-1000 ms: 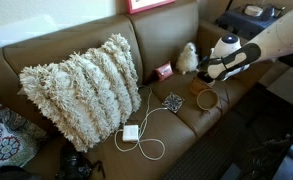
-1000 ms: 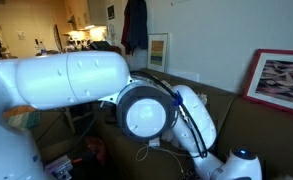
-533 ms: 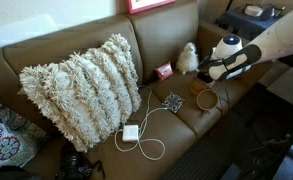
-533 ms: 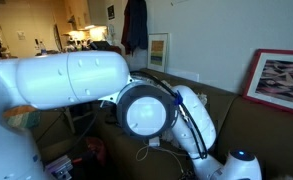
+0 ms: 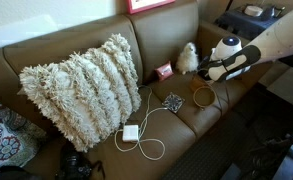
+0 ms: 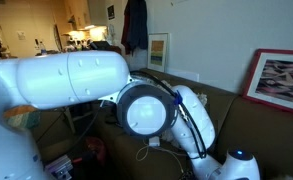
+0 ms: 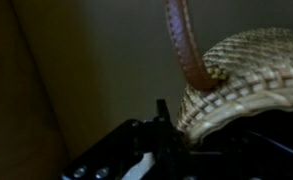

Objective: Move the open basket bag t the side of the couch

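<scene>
REMOTE STATION: The Panda arm (image 5: 248,50) reaches in over the brown leather couch (image 5: 46,55). Its gripper (image 5: 203,76) is down at the open basket bag (image 5: 203,96).

The small woven basket sits mouth up on the seat cushion near the couch end at the picture's right. It is just in front of a cream fuzzy lump (image 5: 187,57) that leans on the backrest. A small pink box (image 5: 164,71) lies beside that lump, at the foot of the backrest.

In my wrist view the basket's tan weave fills the right-hand side, close against the dark gripper housing. A reddish-brown strap handle (image 7: 179,50) arcs up from its rim. The gripper is closing on the basket's rim.

Further along the cushion, a small patterned square (image 5: 173,102) lies apart from the basket. A white cable (image 5: 146,115) runs past it to a white charger block (image 5: 130,132). A large shaggy cream pillow (image 5: 81,88) is propped against the backrest, and a patterned cushion (image 5: 0,135) shows at the bottom corner.

In an exterior view, a round white joint (image 6: 146,112) of the arm crowds the frame. A framed picture (image 6: 286,80) leans behind it.
</scene>
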You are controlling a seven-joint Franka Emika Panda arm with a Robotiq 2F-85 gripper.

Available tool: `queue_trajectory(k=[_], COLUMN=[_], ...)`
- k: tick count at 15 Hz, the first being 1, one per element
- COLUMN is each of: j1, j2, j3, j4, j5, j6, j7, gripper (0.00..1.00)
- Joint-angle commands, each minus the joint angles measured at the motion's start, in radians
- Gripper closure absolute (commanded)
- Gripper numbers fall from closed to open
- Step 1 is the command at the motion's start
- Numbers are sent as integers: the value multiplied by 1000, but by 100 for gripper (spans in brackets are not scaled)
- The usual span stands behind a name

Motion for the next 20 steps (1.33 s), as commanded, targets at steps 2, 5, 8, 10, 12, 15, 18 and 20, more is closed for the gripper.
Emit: queue_trajectory(k=[2, 5, 8, 10, 12, 15, 18, 20], j1=[-1, 0, 0, 1, -2, -13, -18, -21], j2=[-4, -7, -7, -7, -7, -6, -4, -3], j3=[1, 1, 0, -2, 3, 19, 26, 29], j4=[-18, -20, -22, -24, -25, -27, -31, -34], j5=[-25, -26, -27, -27, -30, -29, -28, -27], j6=[36, 40, 55, 69, 90, 136, 180, 205], j7=[2, 2, 2, 4, -3, -10, -10, -8], gripper=[96, 96, 96, 96, 96, 96, 96, 96])
